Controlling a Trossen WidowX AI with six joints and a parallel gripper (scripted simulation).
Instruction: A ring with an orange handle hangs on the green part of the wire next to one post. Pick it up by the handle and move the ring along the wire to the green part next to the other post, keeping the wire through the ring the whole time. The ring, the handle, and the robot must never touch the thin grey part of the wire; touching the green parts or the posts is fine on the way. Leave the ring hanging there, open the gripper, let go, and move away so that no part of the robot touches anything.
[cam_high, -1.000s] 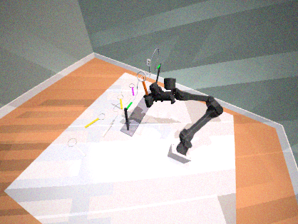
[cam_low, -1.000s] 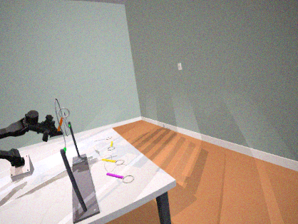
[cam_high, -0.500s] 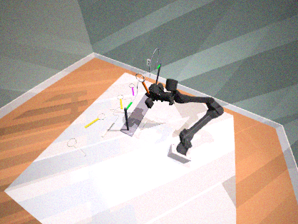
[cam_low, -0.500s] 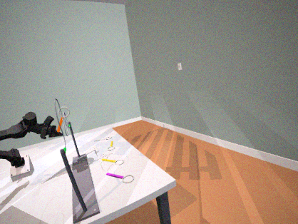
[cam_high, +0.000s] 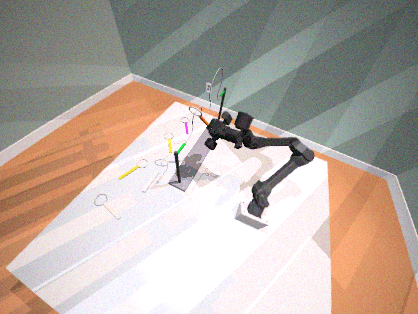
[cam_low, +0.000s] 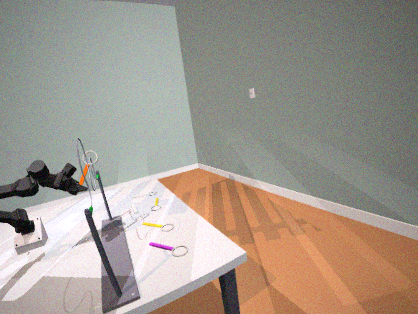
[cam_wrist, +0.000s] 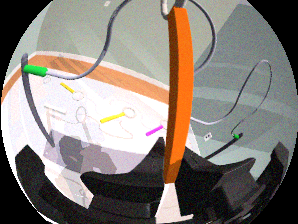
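My gripper (cam_high: 209, 127) (cam_low: 82, 187) (cam_wrist: 165, 140) is shut on the lower end of the orange handle (cam_high: 204, 120) (cam_low: 84, 175) (cam_wrist: 181, 95). The pale ring at its upper end is high above the table between the posts, in the wire's middle stretch. The wire seems to pass through it, but whether they touch cannot be told; the wrist view cuts off most of the ring. The thin grey wire (cam_low: 78, 142) (cam_wrist: 107, 45) curves up and down. One green part (cam_high: 181, 148) (cam_wrist: 36, 70) is beside one post (cam_high: 178, 167); the other green part (cam_high: 223, 93) (cam_wrist: 237, 136) is beside the other post (cam_high: 221, 106).
Both posts stand on a dark base strip (cam_high: 179, 186) (cam_low: 121, 280). Beyond it on the white table lie a magenta-handled ring (cam_high: 186, 127) (cam_low: 161, 246), yellow-handled rings (cam_high: 129, 172) (cam_low: 152, 225) and pale ones. A wire arch rises near the far post in the top view.
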